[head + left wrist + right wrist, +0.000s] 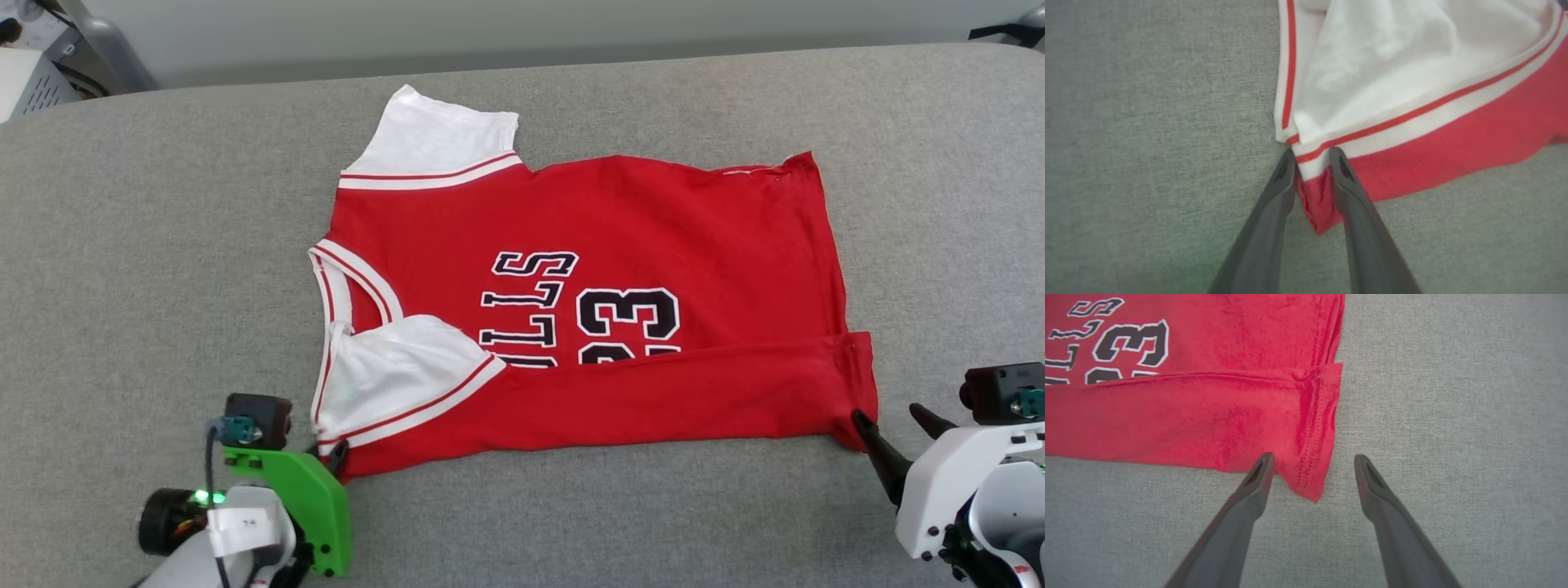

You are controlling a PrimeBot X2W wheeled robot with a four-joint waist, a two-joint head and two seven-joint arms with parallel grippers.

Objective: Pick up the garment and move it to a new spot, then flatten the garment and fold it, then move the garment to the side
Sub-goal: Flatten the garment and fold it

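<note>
Pinches should match: left gripper sits narrow astride garment at seven o'clock, hold uncertain; right gripper gapes at five.

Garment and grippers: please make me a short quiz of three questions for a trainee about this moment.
1. True or false: the near edge of the garment is folded over and hides part of the lettering.
2. Whose jaws stand wider? A: left gripper. B: right gripper.
3. Fill in: the sleeve beside the left gripper is coloured ___.
Key: 1 true; 2 B; 3 white.
</note>
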